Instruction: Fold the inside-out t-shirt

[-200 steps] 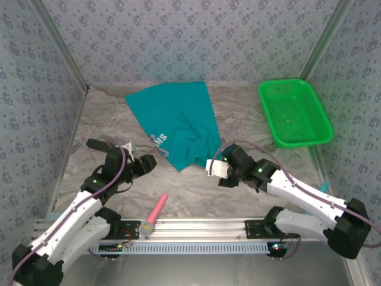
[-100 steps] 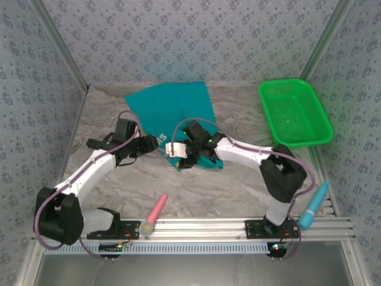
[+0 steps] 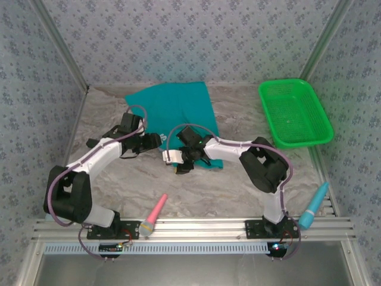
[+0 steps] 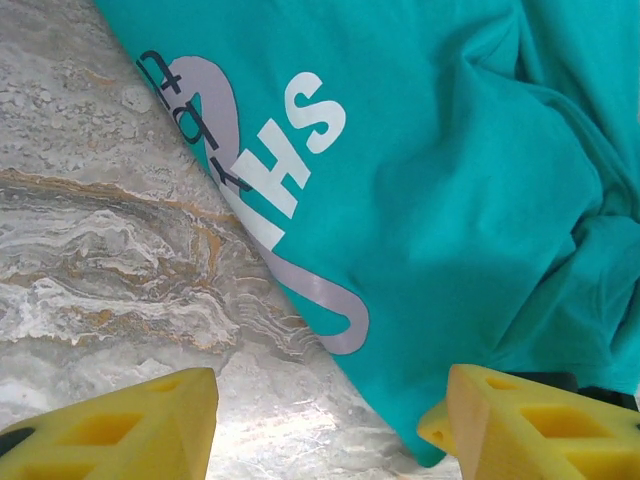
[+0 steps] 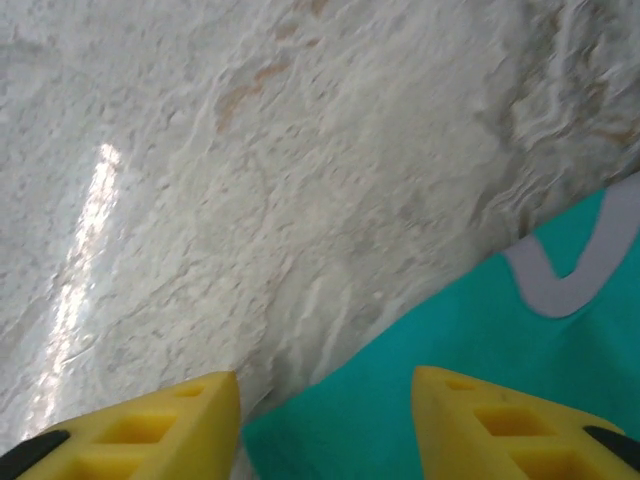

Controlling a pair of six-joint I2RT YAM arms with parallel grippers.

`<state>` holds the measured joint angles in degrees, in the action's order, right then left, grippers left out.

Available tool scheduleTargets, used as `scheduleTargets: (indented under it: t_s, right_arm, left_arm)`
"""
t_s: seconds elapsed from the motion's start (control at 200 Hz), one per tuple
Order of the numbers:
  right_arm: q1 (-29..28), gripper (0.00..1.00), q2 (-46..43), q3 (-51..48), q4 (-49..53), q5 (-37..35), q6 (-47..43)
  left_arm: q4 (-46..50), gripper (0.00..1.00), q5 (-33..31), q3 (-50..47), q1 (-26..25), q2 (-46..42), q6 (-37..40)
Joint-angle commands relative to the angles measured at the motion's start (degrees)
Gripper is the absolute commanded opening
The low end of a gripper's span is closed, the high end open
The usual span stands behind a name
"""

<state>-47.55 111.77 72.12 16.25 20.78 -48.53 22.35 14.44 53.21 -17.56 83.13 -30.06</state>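
Observation:
The inside-out t-shirt (image 3: pixel 178 110) is teal and lies spread at the back middle of the marble table (image 3: pixel 232 185), its near corner pointing toward the arms. White letters and a grey swoosh show on the t-shirt (image 4: pixel 450 180) in the left wrist view. My left gripper (image 3: pixel 153 142) is at the shirt's left edge. It (image 4: pixel 325 430) is open, with the shirt's corner just by the right finger (image 4: pixel 540 425). My right gripper (image 3: pixel 178 162) hangs over the near corner. In the right wrist view it (image 5: pixel 325 420) is open, with the t-shirt's (image 5: pixel 480 340) edge lying between its fingers.
A green plastic basket (image 3: pixel 294 113) stands at the back right. A pink stick (image 3: pixel 156 211) lies against the front rail on the left, a blue one (image 3: pixel 314 205) on the right. Patterned walls close in the table's left, back and right sides.
The left arm has reached forward to the shirt's left edge. The right gripper swung left from beside the shirt onto its corner, and its jaws have narrowed.

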Motion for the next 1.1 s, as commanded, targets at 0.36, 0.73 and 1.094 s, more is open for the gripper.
scheduleTargets:
  t_s: [0.36, 0.73, 1.094]
  right_arm:
    - [-6.78, 0.00, -9.77, -11.12, 8.93, 10.65, 2.72]
    - [12.76, 0.41, -23.22, -13.21, -7.99, -8.38, 26.85]
    - [23.69, 0.44, -19.16, -9.99, -7.65, -11.06, 50.78]
  left_arm:
    - [-4.72, 0.59, 5.85, 2.19, -0.73, 3.93, 2.62]
    - [-8.31, 0.67, 7.29, 12.75, -9.17, 15.74, 1.28]
    - [-11.66, 0.19, 8.25, 15.25, -16.95, 29.89, -0.48]
